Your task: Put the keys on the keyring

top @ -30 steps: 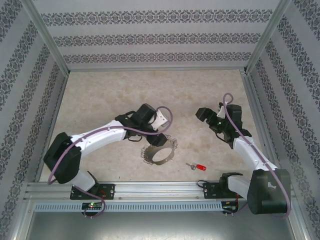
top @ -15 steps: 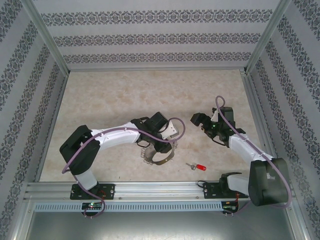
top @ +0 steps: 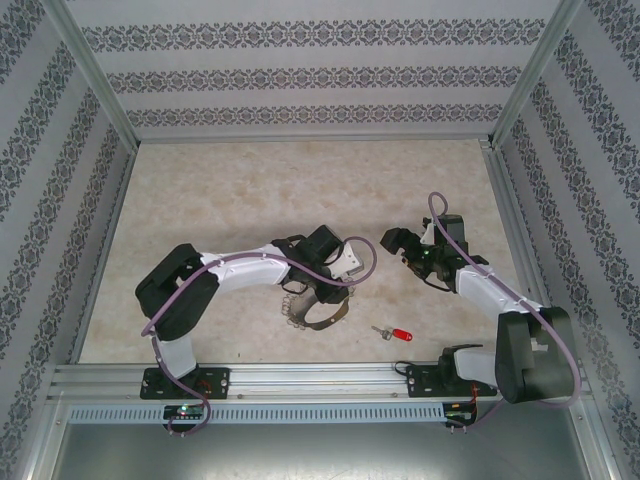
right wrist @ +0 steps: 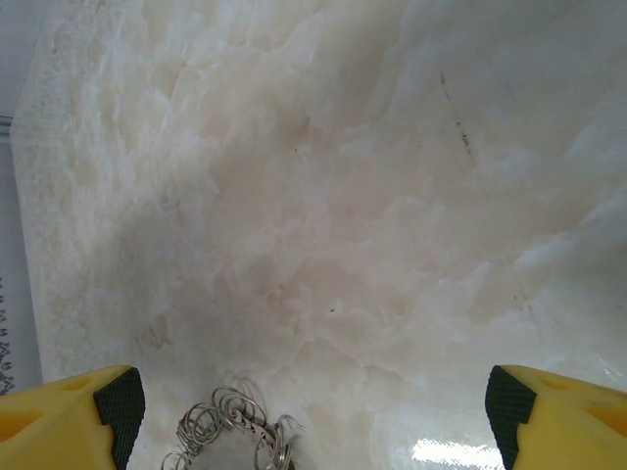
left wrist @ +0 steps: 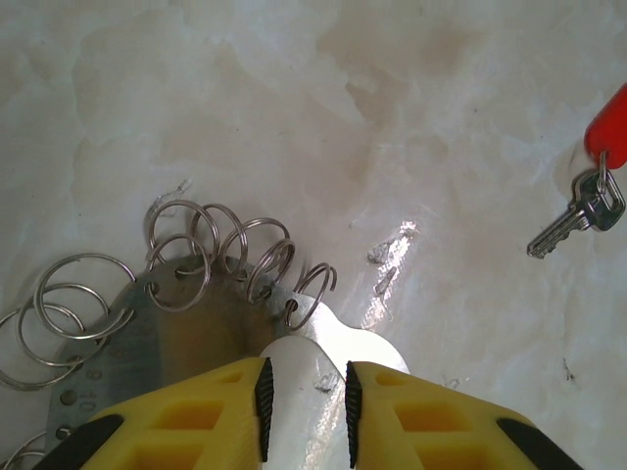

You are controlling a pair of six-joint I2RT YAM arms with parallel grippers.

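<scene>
Our left hand is closing over the keyring on the tabletop. Our right hand is wide open. The red key lies near.

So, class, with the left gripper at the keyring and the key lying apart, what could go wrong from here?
1. The left gripper doesn't yet have the thin edge of the keyring between its jaws; it may slip or tip.
2. The tiny key lies flat; the open right gripper might nudge it away.
</scene>
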